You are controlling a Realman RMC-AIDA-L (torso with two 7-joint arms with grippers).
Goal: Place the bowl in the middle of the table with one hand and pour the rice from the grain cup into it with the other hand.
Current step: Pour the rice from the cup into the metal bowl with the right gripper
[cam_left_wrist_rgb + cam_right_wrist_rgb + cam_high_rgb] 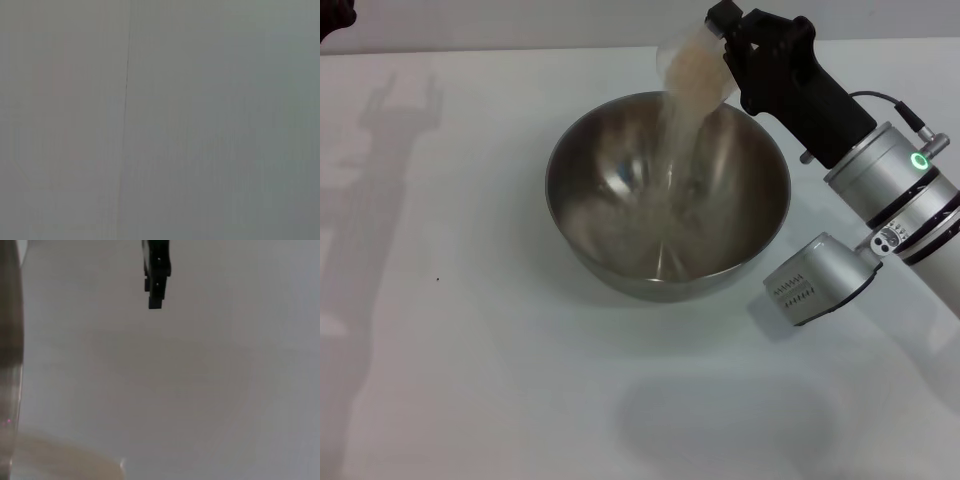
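The steel bowl (760, 205) stands in the middle of the white table (470, 350). My right gripper (722, 42) is shut on the clear grain cup (700, 65) and holds it tipped over the bowl's far rim. Rice (678, 130) falls from the cup in a pale stream into the bowl. The right wrist view shows a beige mass of rice (60, 462) close up. My left gripper (332, 22) shows only as a dark bit at the far left corner, away from the bowl. It also appears far off in the right wrist view (156, 275).
My right arm's silver forearm (890, 175) and wrist camera block (817, 280) hang over the table to the right of the bowl. The left wrist view shows only a plain grey surface.
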